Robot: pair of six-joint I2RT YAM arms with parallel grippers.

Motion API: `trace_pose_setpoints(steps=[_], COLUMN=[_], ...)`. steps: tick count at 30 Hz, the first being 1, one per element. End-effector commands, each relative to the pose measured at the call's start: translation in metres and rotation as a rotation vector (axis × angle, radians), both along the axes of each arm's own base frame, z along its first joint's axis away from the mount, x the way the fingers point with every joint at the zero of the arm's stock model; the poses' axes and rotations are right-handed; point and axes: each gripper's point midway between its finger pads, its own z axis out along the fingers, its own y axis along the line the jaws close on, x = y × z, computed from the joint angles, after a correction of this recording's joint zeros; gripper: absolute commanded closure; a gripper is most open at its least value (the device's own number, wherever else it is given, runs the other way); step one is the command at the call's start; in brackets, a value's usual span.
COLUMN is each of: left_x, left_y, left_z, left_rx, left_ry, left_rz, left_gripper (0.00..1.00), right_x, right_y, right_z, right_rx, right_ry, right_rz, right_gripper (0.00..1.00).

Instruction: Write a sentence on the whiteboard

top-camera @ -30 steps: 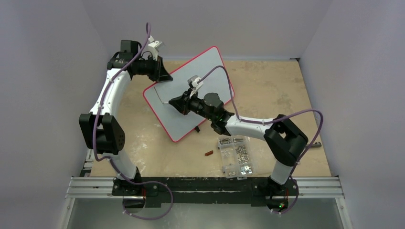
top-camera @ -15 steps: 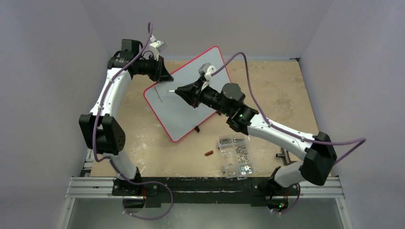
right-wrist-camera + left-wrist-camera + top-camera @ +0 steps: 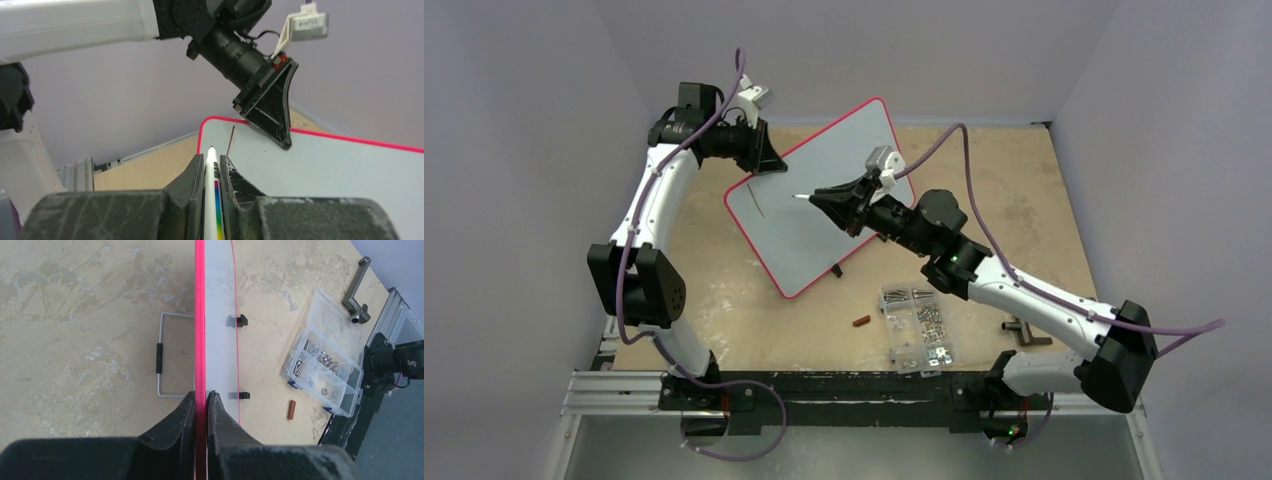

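1. Whiteboard (image 3: 824, 200), red-rimmed, stands tilted on the sandy worktop (image 3: 1004, 200), left of the middle and toward the far side; a wire stand (image 3: 165, 355) sits behind it and two black clips (image 3: 240, 320) sit at its lower rim
2. Left fingers (image 3: 192, 399) are clenched on the red rim at the board's upper left edge, one finger on each face
3. Right fingers (image 3: 202, 167) grasp a white marker (image 3: 212, 200) with a coloured band, and its tip points at the board's upper left area; whether the tip touches the surface cannot be told
4. One short dark stroke (image 3: 757, 203) lies near the board's left edge, just left of the marker tip
5. On the worktop nearer the arm bases, apart from the board, lies a clear screw box (image 3: 919, 325), with a small red-brown piece (image 3: 860, 321) just to its left and a dark metal handle (image 3: 1022, 332) to its right
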Motion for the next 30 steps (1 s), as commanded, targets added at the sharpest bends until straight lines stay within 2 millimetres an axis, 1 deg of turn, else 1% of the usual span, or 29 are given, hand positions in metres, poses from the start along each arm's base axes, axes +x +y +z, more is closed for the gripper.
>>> trace_pose_setpoints(steps=[1, 5, 9, 19, 24, 30], left_x=[-0.006, -0.005, -0.005, -0.005, -0.007, -0.007], left_y=[0.004, 0.003, -0.001, 0.000, -0.001, 0.000], left_z=[-0.006, -0.010, -0.009, -0.012, -0.013, -0.012], left_rx=[0.088, 0.090, 0.080, 0.107, 0.116, 0.125], left_ry=[-0.054, -0.041, -0.032, -0.023, -0.024, -0.029], left_rz=[-0.034, -0.035, -0.046, -0.039, -0.041, -0.036], left_gripper=[1.00, 1.00, 1.00, 1.00, 1.00, 1.00], right_x=[0.004, 0.007, 0.014, 0.046, 0.055, 0.067], right_y=[0.014, 0.028, 0.043, 0.074, 0.081, 0.079], right_z=[-0.011, -0.021, -0.023, -0.032, -0.034, -0.041], right_rx=[-0.021, -0.030, -0.002, 0.006, 0.023, 0.018], right_ry=[0.025, 0.033, 0.029, 0.030, 0.038, 0.054], right_rz=[0.036, 0.075, 0.091, 0.066, 0.051, -0.007], right_gripper=[1.00, 1.00, 1.00, 1.00, 1.00, 1.00])
